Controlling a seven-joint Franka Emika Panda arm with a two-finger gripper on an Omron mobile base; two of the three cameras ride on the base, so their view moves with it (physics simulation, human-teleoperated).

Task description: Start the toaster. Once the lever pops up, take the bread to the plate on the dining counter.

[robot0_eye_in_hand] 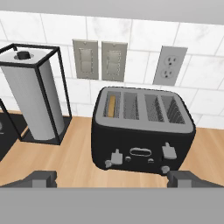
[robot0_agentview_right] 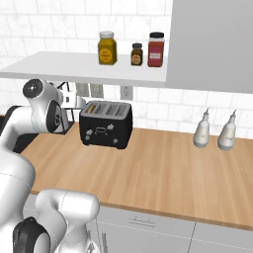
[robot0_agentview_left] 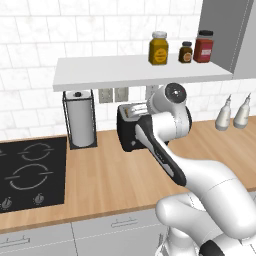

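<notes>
With the gripper spread wide before the toaster near the counter's back edge, wait for its left lever, already down, to pop up.

On the desk, the toaster has bread in its nine-o'clock slot, towel holder at nine o'clock.
</notes>
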